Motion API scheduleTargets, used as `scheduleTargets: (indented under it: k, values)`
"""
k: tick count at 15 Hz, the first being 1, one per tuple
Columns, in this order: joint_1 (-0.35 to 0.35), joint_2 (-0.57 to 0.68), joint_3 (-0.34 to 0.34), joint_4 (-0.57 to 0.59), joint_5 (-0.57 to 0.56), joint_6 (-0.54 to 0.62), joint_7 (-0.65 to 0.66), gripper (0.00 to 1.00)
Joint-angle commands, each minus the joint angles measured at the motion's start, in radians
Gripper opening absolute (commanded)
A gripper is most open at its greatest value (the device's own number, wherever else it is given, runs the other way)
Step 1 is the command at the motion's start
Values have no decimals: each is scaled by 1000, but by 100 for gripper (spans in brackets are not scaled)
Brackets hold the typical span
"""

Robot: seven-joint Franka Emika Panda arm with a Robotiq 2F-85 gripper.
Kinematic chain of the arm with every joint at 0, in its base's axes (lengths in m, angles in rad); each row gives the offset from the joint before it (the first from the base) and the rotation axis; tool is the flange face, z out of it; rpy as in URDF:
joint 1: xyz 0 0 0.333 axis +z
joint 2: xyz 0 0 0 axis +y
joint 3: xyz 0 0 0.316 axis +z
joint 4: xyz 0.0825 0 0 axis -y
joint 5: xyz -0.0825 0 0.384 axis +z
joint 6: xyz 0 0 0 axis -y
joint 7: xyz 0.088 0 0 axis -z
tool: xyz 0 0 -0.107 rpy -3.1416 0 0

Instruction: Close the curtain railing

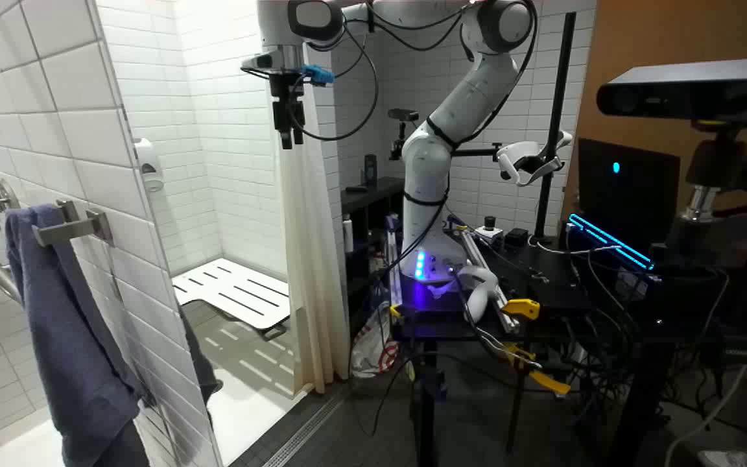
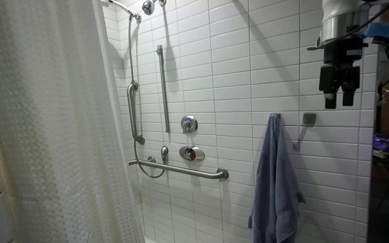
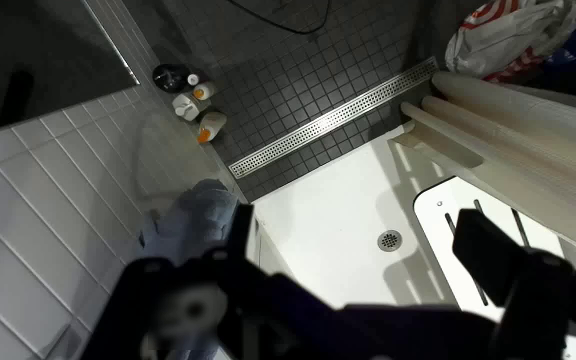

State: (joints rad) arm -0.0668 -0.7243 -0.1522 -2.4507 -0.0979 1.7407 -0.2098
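Folds down its length, the off-white curtain [image 1: 316,272] hangs right beside the slotted bench [image 1: 238,293] — and your gripper [image 2: 339,100] points down, higher than that bench, fingers [image 2: 348,98] well apart, holding nothing — you're off the curtain.

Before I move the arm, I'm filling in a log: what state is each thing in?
Curtain: open, hanging in folds at one side of the shower opening
Gripper: open, fingers pointing down, holding nothing
Towel: hanging from a wall hook
Shower seat: lowered
Laptop: lid up, logo lit
Base light: lit blue
Upper shower valve: setting unclear
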Motion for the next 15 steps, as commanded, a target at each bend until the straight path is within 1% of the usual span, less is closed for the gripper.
scheduleTargets:
  k: [1, 10, 15]
  values:
    - [0, 1, 0, 3, 0, -2, 0, 100]
    - [0, 1, 0, 3, 0, -2, 0, 100]
    - [58, 55, -16, 36, 18, 57, -111, 100]
